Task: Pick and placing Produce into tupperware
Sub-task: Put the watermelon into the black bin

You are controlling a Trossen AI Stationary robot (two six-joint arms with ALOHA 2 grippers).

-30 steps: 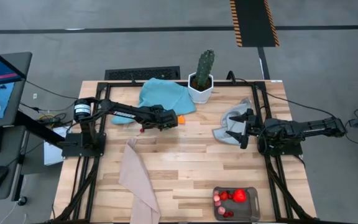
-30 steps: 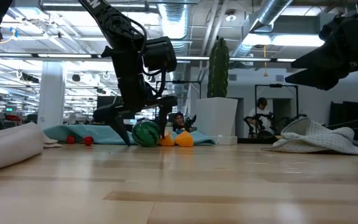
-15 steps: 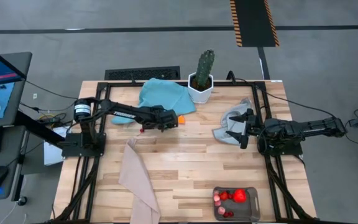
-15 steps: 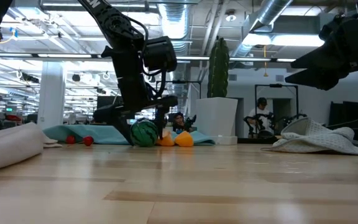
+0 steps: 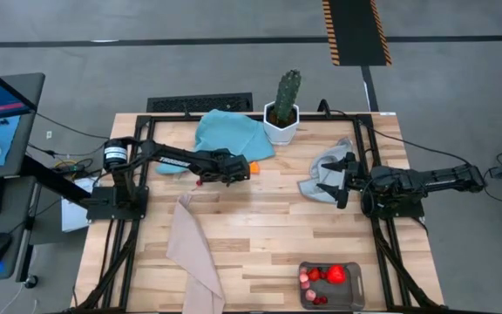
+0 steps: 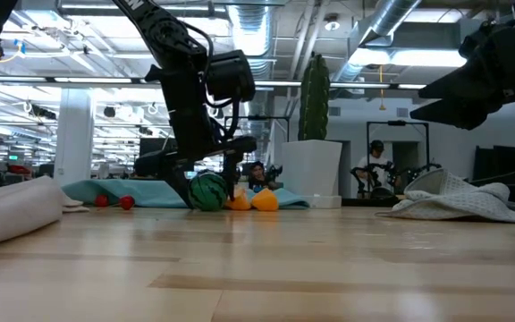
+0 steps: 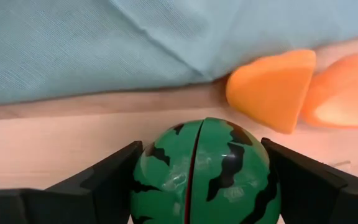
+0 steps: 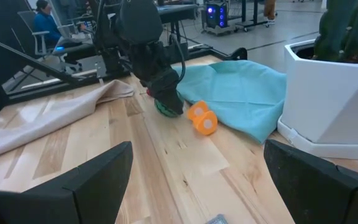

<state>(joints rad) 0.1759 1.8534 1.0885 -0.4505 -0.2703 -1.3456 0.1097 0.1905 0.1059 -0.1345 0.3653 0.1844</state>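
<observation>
Your left gripper [image 7: 197,180] sits low on the worktop [image 5: 260,218] near the far edge, its fingers [image 7: 107,180] set on either side of the green ball [image 7: 205,168], just at its sides. Two orange pieces [image 7: 272,87] lie just beyond, against the teal cloth [image 5: 229,133]. Your right gripper [image 5: 328,180] waits by the right edge over a grey cloth [image 5: 331,166], fingers spread. The tub [image 5: 356,283], already holding red produce [image 5: 331,275], stands at the near edge, towards the right corner.

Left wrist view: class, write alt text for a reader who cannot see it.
A green striped melon ball sits on the wooden table between the left hand's two dark fingers. Beyond it lie two orange pieces beside a teal cloth.
</observation>
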